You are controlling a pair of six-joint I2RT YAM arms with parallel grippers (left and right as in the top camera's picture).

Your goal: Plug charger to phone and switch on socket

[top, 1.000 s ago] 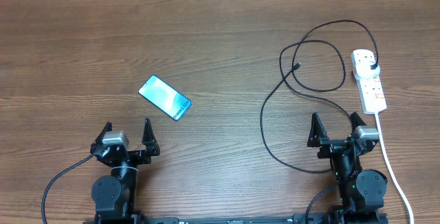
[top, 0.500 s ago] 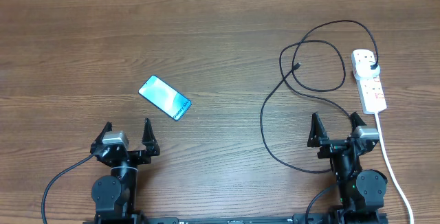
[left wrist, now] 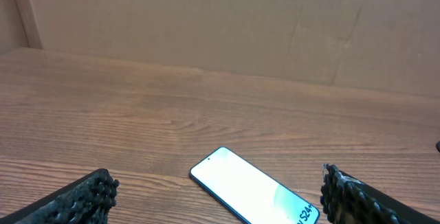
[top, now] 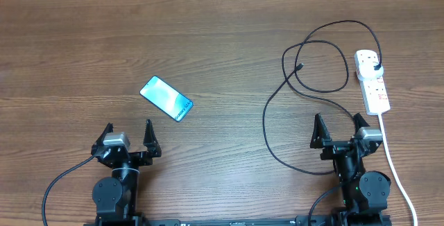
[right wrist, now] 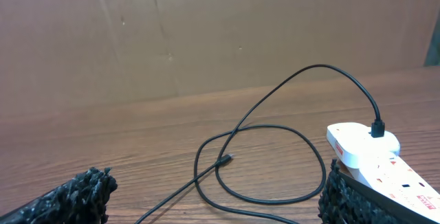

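The phone (top: 166,98) is lying left of the table's (top: 208,39) middle, set diagonally, its text end pointing toward the near right corner. The socket (top: 373,84) is lying lengthwise by the right edge, and the charger (top: 263,123) is looping beside it. The left hand (top: 127,126) and right hand (top: 338,118) are gaping wide and holding nothing. The right wrist view is showing the charger's loose tip (right wrist: 225,159) close up.

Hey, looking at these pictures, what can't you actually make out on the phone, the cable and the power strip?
White elongated power strip with red markings: overhead, the switches are too small to read as on or off; in the right wrist view, most of it runs off the lower right corner.
Slim blue-screened phone: the dark text is too small overhead; the left wrist view cuts it at the lower edge.
Thin black cable's connector tip: type too small in both views.
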